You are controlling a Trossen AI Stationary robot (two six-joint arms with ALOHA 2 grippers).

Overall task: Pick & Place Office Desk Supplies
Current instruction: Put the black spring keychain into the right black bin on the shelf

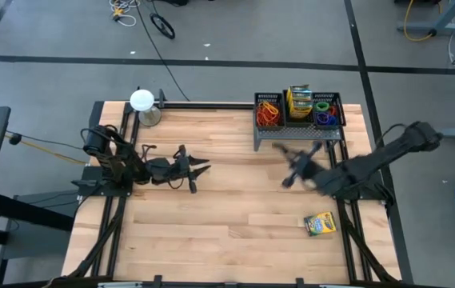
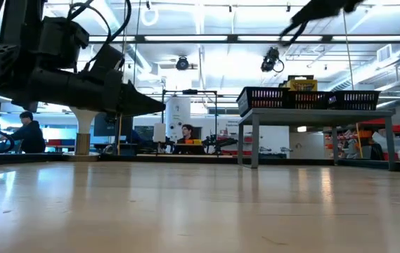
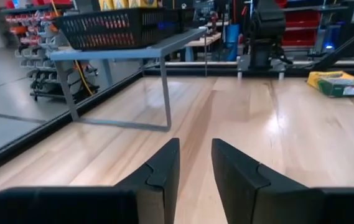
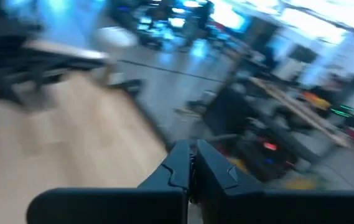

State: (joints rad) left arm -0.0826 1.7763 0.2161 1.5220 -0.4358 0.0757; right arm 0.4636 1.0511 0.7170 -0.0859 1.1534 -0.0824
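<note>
A yellow-and-green crayon box (image 1: 320,223) lies flat on the table near its right edge, and it also shows in the left wrist view (image 3: 340,83). More crayon boxes (image 1: 299,102) stand in the middle compartment of the black mesh rack (image 1: 337,98). Red and orange rubber bands (image 1: 269,112) fill one side compartment, purple, green and blue ones (image 1: 327,112) the other. My left gripper (image 1: 199,170) hovers left of centre, narrowly open and empty (image 3: 195,165). My right gripper (image 1: 291,166) is blurred in front of the rack, raised off the table, shut and holding nothing (image 4: 193,163).
The rack sits on a grey legged stand (image 3: 124,55) at the far right of the table. A white round-topped object (image 1: 141,101) stands at the far left. Bare wood lies between the arms and along the near edge. People sit in the room beyond (image 2: 27,130).
</note>
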